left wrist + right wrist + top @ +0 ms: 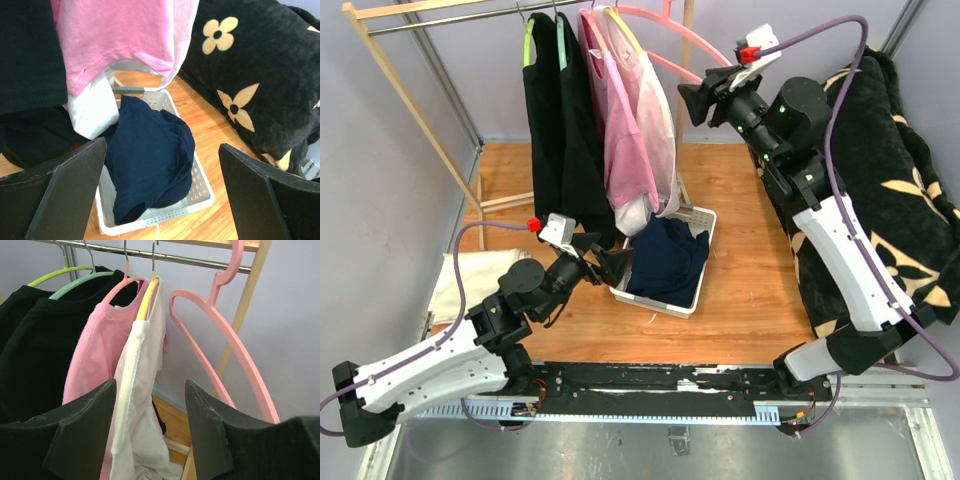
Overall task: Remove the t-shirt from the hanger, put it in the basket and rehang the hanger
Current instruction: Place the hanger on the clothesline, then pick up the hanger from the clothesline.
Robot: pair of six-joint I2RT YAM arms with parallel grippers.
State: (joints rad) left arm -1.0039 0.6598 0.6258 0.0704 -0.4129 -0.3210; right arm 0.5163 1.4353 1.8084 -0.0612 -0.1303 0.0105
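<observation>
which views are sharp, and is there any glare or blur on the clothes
Top external: even light, sharp, black shirts lose fold detail, dull sheen on the metal strip. Left wrist: navy shirt crisp, own fingers dark and soft. Right wrist: pink hanger sharp, small glint on the rail, near fingers slightly soft.

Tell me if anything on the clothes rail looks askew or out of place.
The white t-shirt hangs normally from the yellow hanger, its neck around the hook. Beside it, the pink plastic hanger hangs bare.
</observation>
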